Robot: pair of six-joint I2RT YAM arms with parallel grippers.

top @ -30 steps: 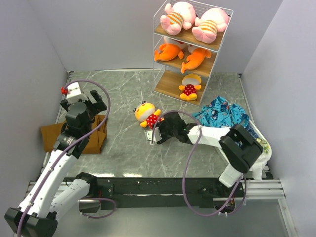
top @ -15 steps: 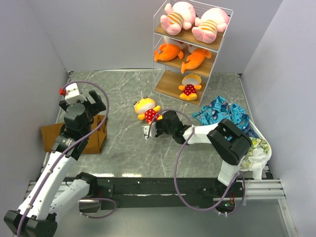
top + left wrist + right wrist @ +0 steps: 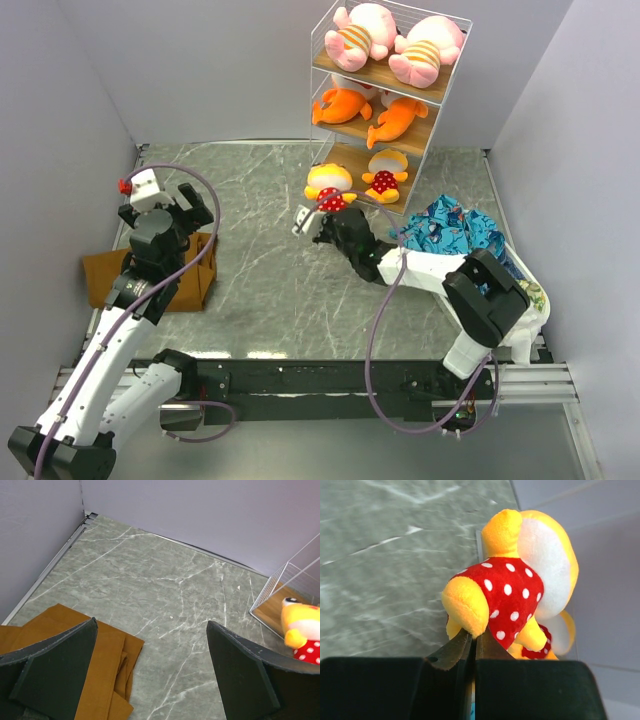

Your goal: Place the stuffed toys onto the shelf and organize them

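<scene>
The shelf [image 3: 412, 165] stands at the far side of the marbled table [image 3: 260, 200], and five of its places are filled. Two pink stuffed toys in orange-striped shirts [image 3: 358, 35] [image 3: 425, 48] lie side by side on the top board. Two orange fish-like toys [image 3: 340, 105] [image 3: 398, 115] lie on the middle board. One yellow toy in a red polka-dot shirt [image 3: 383, 178] sits on the right half of the bottom board.

The sixth toy, the other yellow one [image 3: 328, 188], is at the shelf's front left corner, just before the bare left half of the bottom board. The right gripper [image 3: 318, 222] has it pinched from below. In the right wrist view the fingers are pressed together on the lower hem of the red shirt [image 3: 512, 595], with the toy's head tipped away from the camera. Whether the toy touches the board or the wire frame cannot be told.

The left gripper [image 3: 192, 208] hangs well apart from all this, over the left side of the table, its fingers [image 3: 55, 665] spread wide and holding nothing. Under it lies a folded brown cloth [image 3: 95, 665]. A crumpled blue patterned cloth [image 3: 455, 228] lies just beside the shelf's right foot and close to the right arm, but not between the held toy and the board.
</scene>
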